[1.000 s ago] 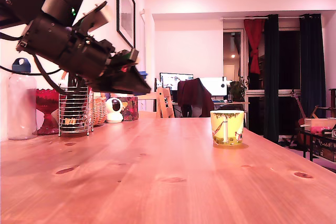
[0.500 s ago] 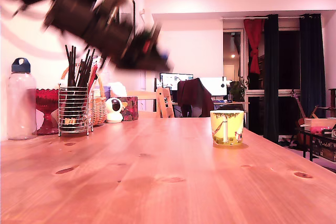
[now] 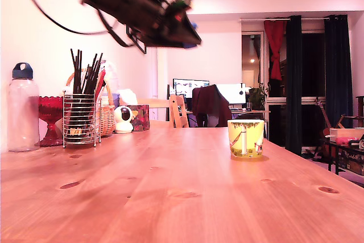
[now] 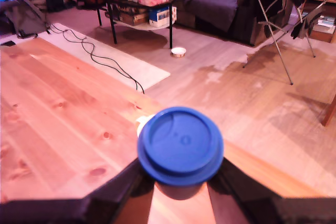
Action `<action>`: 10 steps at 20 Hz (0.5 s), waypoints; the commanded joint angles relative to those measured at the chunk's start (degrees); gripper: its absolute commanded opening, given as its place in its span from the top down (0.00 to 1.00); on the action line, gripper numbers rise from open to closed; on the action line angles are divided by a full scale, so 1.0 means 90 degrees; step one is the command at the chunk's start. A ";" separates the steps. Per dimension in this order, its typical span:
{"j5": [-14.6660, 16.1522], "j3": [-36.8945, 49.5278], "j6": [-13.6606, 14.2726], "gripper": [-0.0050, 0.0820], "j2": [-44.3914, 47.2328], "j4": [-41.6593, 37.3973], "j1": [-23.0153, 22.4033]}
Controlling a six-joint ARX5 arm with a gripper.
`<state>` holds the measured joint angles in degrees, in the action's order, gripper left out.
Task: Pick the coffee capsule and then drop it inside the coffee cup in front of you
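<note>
**Exterior view: capsule held high above the tabletop**

The end effector (image 3: 187, 31) hangs in the air near the exterior view's upper left, pinching the blue coffee capsule (image 4: 180, 145) — its lid faces the wrist camera. The yellow-green coffee cup (image 3: 245, 138) stands on the wooden tabletop (image 3: 182, 197), well apart — lower, toward the exterior view's right.

No text, label, brand, number or sign can be read in either view. The coffee cup (image 3: 246, 138), standing on the table (image 3: 187, 192) well below and beyond the jaws, carries only a coloured printed scene, not lettering. The blue lid of the coffee capsule (image 4: 180, 145) between the jaws bears a small embossed mark.
</note>
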<state>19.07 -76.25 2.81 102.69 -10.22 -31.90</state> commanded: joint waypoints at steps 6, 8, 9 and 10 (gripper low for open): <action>0.0017 -0.1469 0.0027 0.74 0.1144 0.0374 -0.0143; 0.0017 -0.1865 0.0024 0.74 0.1450 0.0376 -0.0194; 0.0015 -0.2021 0.0024 0.74 0.1598 0.0374 -0.0233; 0.0017 -0.2198 0.0022 0.74 0.1775 0.0379 -0.0272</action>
<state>19.09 -95.31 2.81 115.85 -6.42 -33.82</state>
